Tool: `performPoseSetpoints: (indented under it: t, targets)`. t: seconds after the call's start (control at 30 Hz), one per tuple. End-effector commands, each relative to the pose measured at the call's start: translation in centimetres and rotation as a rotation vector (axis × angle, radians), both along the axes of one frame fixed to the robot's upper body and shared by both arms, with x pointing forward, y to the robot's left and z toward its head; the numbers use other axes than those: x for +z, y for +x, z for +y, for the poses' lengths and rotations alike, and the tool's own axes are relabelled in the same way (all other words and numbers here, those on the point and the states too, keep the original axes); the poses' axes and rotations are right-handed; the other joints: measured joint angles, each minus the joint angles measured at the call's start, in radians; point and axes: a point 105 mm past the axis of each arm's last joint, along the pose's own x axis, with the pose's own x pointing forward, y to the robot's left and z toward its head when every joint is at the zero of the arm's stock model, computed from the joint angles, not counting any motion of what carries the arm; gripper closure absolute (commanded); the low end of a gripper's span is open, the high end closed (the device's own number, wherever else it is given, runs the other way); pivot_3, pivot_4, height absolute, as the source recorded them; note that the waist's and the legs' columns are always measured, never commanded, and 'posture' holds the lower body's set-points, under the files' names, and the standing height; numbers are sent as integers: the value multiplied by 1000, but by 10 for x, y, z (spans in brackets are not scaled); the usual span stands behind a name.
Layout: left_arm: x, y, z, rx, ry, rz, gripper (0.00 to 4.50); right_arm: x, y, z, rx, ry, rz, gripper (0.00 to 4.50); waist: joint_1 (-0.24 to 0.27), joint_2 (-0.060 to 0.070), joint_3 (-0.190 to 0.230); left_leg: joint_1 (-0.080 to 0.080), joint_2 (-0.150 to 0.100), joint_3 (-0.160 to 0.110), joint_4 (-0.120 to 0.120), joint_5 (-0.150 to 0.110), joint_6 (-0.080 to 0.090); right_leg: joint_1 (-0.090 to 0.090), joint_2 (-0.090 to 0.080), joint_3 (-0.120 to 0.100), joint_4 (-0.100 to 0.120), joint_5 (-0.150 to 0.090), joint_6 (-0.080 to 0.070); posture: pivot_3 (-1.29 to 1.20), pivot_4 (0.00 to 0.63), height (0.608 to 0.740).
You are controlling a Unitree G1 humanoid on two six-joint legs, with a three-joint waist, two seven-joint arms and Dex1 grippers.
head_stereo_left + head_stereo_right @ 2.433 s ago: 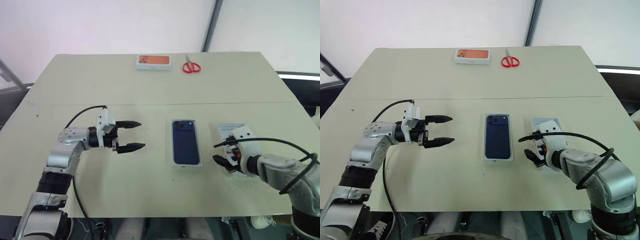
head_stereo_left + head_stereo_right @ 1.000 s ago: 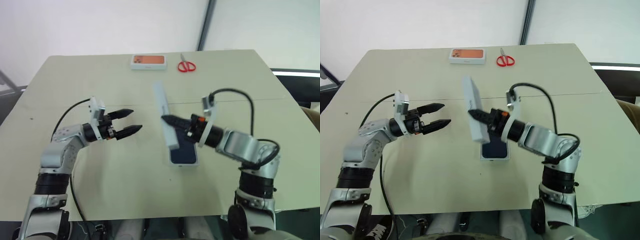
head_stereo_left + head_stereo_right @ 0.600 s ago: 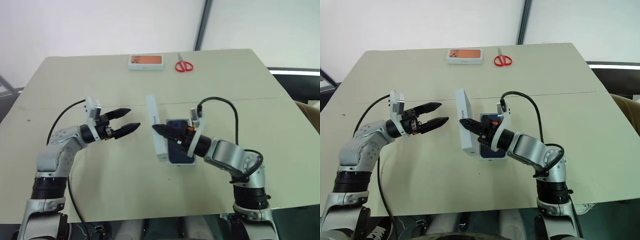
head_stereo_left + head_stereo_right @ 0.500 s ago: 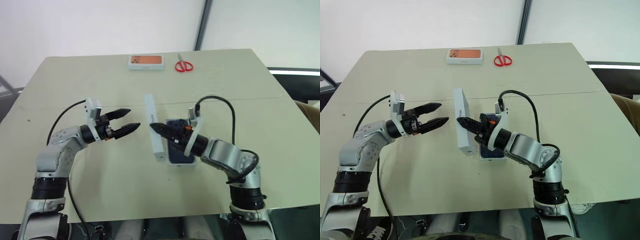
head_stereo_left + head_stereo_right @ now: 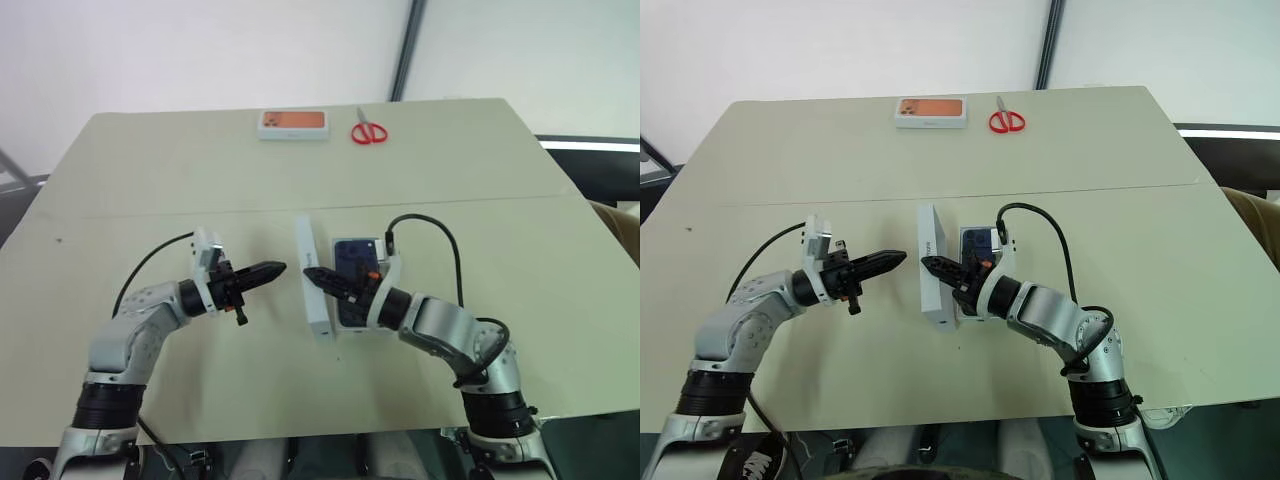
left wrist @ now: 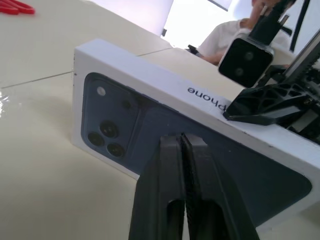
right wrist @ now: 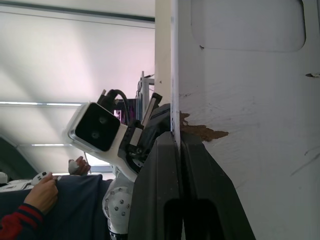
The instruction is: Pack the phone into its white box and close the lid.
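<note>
Both arms have come lower since a second ago, and the lid point(image 5: 316, 290) has come down with the right gripper point(image 5: 318, 279); it is now standing on its long edge on the desk point(image 5: 150, 180), just beside the left side of the white box point(image 5: 362, 290). The left gripper point(image 5: 268, 270), which was wide open before, is now closed on nothing, with its tips pointing at the printed face of the lid from close by. The right gripper is clamped on the lid's wall. The phone point(image 5: 354, 280) already lies in the box, near the middle of the desk. So the packing is done and the closing is in hand. I think the next move needs the lid turned flat, open side down, lined up over the box and pressed on; the closed left fingers could steady or push it.
</note>
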Motion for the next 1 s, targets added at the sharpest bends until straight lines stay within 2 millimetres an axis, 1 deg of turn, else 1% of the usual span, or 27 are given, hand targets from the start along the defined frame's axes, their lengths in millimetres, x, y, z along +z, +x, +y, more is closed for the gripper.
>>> performPoseSetpoints:
  t: [0.03, 0.07, 0.1, 0.13, 0.23, 0.27, 0.33, 0.37, 0.4, 0.47, 0.5, 0.57, 0.63, 0.67, 0.73, 0.8, 0.83, 0.9, 0.93, 0.97, 1.0]
  targets:
    - [-5, -2, -14, -20, 17, -25, 4436, 8, -3, 0, 12, 6, -59, 4500, 3, 0, 0, 0, 0, 0, 0, 0, 0, 0, 0, 0, 0, 0, 0, 0, 150, 740]
    - [-8, -2, -19, -27, 21, -30, 4436, 7, -3, -2, 11, 10, -55, 4500, 3, 0, 0, 0, 0, 0, 0, 0, 0, 0, 0, 0, 0, 0, 0, 0, 150, 740]
    - [-9, -1, -23, -28, 19, -37, 4500, 7, -3, -2, 11, 20, -51, 3896, 6, 0, 0, 0, 0, 0, 0, 0, 0, 0, 0, 0, 0, 0, 0, 0, 150, 740]
    - [-10, 0, -28, -30, 4, -30, 4500, 7, -4, -3, 12, 8, -65, 3567, 10, 0, 0, 0, 0, 0, 0, 0, 0, 0, 0, 0, 0, 0, 0, 0, 150, 740]
    - [-8, 3, -38, -36, -11, -46, 4500, 9, -2, -8, 5, -66, -136, 2093, 17, 0, 0, 0, 0, 0, 1, 0, 0, 1, 0, 0, 0, 0, 0, 0, 150, 740]
    - [-8, 3, -40, -37, -10, -53, 4500, 10, -1, -10, -2, -84, -157, 1520, 19, 0, 0, 0, 0, 0, 1, 0, 0, 1, 0, 0, 0, 0, 0, 0, 150, 740]
    - [-8, 4, -42, -45, -14, -50, 4500, 10, 2, -20, 5, -262, -302, 428, 20, 0, 0, 0, 0, 0, 1, 0, 0, 1, 0, 0, -1, 0, 0, 0, 150, 740]
    - [-8, 6, -44, -46, -17, -51, 4500, 7, 10, -34, -26, -519, -467, 55, 21, 1, 0, 0, -1, 1, 1, 0, 0, 1, 0, 0, -1, 0, 0, 0, 150, 740]
    - [-8, 7, -47, -47, -19, -51, 4500, 8, 17, -49, -63, -682, -590, 55, 22, 1, 1, 0, -1, 1, 2, 0, 0, 1, 0, -1, -1, 0, 0, 0, 150, 740]
    - [-8, 9, -54, -47, -36, -50, 4500, 27, 26, -71, -158, -754, -737, 55, 22, 0, 0, 0, -2, 0, 2, 0, 1, 2, 0, -2, -1, 0, 1, 0, 150, 740]
    - [-8, 10, -59, -47, -43, -49, 4500, 32, 30, -80, -193, -819, -802, 55, 22, 0, 0, 1, -1, -1, 2, 0, 1, 3, 0, -3, -2, 0, 1, 0, 150, 740]
    - [-8, 12, -69, -51, -65, -41, 4500, 38, 33, -95, -239, -898, -880, 55, 22, 0, 0, 0, -1, -1, 1, 0, 1, 3, 0, -4, -3, 0, 1, 0, 150, 740]
    - [-9, 13, -77, -54, -78, -35, 4500, 40, 35, -106, -271, -1004, -948, 55, 22, 0, 0, 0, -1, -1, 2, -1, 1, 4, 0, -3, -3, 0, 1, 0, 150, 740]
    - [-10, 13, -80, -56, -79, -34, 4500, 40, 34, -108, -282, -981, -942, 280, 21, 0, 0, 0, -1, 0, 2, -1, 1, 3, -1, -3, -3, 0, 1, 0, 150, 740]
    - [-12, 14, -83, -59, -77, -32, 4500, 40, 32, -108, -289, -873, -900, 941, 18, 0, 0, 0, -1, 0, 2, -1, 1, 3, -1, -3, -3, 0, 1, 0, 150, 740]
    - [-11, 16, -86, -70, -81, -36, 4500, 38, 31, -109, -281, -912, -919, 1906, 18, 0, 0, 0, 0, 0, 2, -1, 1, 3, 0, -3, -2, 0, 1, 0, 150, 740]
    - [-11, 17, -87, -75, -83, -32, 4500, 38, 31, -111, -276, -957, -943, 2541, 20, 0, 0, 0, 0, 0, 2, -1, 1, 3, 0, -3, -2, 0, 1, 0, 150, 740]
    - [-11, 16, -88, -90, -73, -40, 4500, 37, 31, -110, -258, -973, -970, 3592, 22, 0, 0, 0, -1, 0, 2, -1, 1, 4, 0, -3, -2, 0, 1, 0, 150, 740]
    - [-10, 16, -88, -92, -72, -42, 4500, 35, 32, -111, -246, -1019, -990, 4077, 23, 0, 0, 0, -1, 0, 2, -1, 1, 4, -1, -3, -3, 0, 1, 0, 150, 740]
    - [-9, 16, -88, -91, -74, -44, 4500, 32, 32, -111, -229, -1060, -1016, 4429, 23, 0, 0, 0, -1, 0, 2, -1, 1, 4, -1, -3, -3, 0, 1, 0, 150, 740]
    - [-6, 16, -86, -87, -83, -44, 4500, 30, 31, -112, -223, -1077, -1024, 4429, 24, 0, 0, 0, -1, -1, 2, -1, 1, 4, -1, -3, -3, 0, 1, 0, 150, 740]
